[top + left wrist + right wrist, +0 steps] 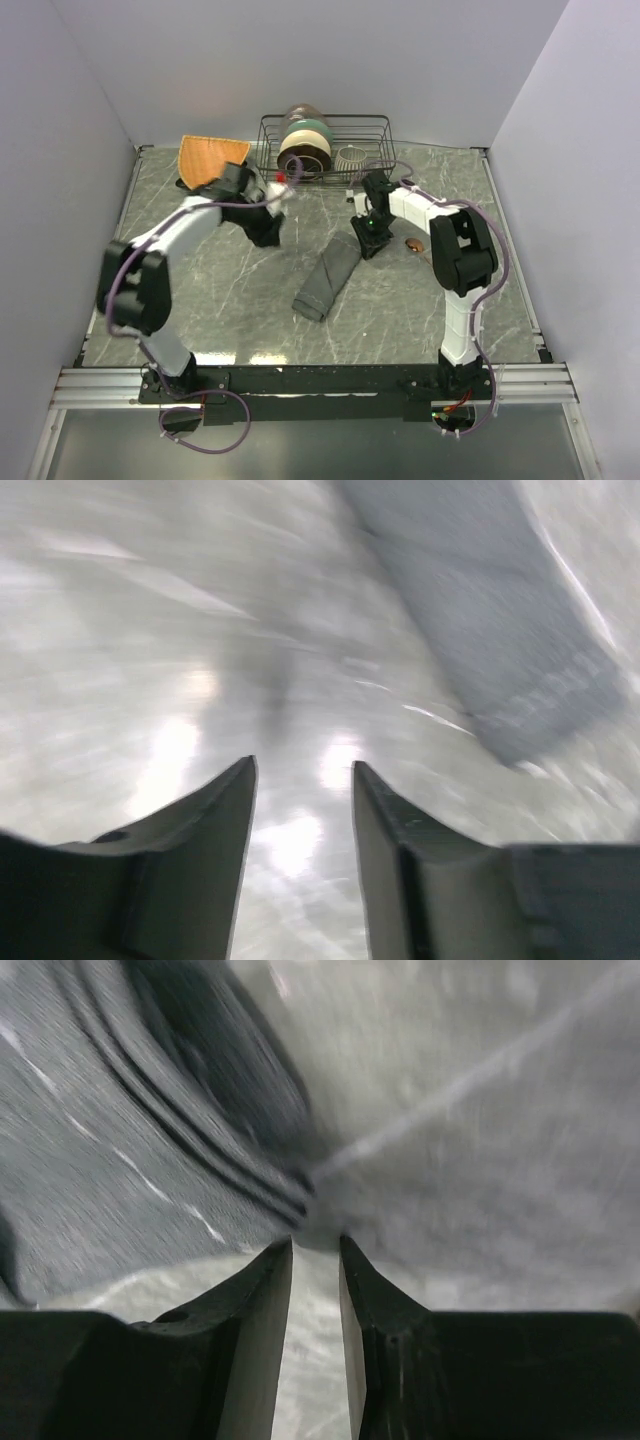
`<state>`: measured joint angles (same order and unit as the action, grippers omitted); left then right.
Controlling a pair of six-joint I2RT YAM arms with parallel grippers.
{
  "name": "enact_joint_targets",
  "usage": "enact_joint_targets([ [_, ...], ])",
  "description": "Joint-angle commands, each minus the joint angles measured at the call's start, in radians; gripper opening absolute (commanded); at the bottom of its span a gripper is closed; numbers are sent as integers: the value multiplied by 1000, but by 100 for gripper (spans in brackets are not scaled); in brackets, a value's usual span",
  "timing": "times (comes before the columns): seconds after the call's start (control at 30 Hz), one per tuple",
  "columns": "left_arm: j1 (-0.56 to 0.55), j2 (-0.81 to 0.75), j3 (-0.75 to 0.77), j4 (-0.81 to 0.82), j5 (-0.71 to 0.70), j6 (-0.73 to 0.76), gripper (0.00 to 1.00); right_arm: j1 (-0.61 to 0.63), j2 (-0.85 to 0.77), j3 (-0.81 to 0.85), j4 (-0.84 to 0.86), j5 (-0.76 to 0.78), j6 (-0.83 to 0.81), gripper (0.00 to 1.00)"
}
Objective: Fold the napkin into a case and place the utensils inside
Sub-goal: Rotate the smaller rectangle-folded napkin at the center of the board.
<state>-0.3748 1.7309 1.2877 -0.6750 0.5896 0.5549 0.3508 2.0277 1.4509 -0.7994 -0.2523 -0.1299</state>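
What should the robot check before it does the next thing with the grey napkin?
1. Napkin folded long and narrow: ok.
2. Layered edges face the right gripper: ok, they lie just ahead of its tips.
3. Left gripper open and empty: ok.
4. Copper piece tucked inside the napkin: not ok, it lies on the table.
5. Right gripper touching the cloth: cannot tell.

Overhead view, 2 wrist close-ups, case (328,278) shared
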Motion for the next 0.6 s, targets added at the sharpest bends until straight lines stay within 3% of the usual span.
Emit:
enact_joint_targets([
  [0.0, 75, -232, -22, 274, -86, -145, 53, 48, 42, 77, 86, -7, -36, 34],
  [0.07, 91, -273, -25, 354, -122, -200, 57, 76, 69, 116, 95, -11, -42, 34],
  [0.3, 137, -349, 45, 367, -192, -332, 60, 157, 150, 273, 109, -8, -53, 38],
  [0.4, 160, -375, 51, 394, -220, -403, 66, 166, 164, 328, 126, 1, -48, 40],
  [0.5, 160, -386, 90, 422, -270, -421, 78, 165, 184, 429, 106, 36, -42, 47],
  [0.57, 162, -384, 129, 439, -296, -421, 92, 157, 175, 515, 75, 68, -43, 55],
])
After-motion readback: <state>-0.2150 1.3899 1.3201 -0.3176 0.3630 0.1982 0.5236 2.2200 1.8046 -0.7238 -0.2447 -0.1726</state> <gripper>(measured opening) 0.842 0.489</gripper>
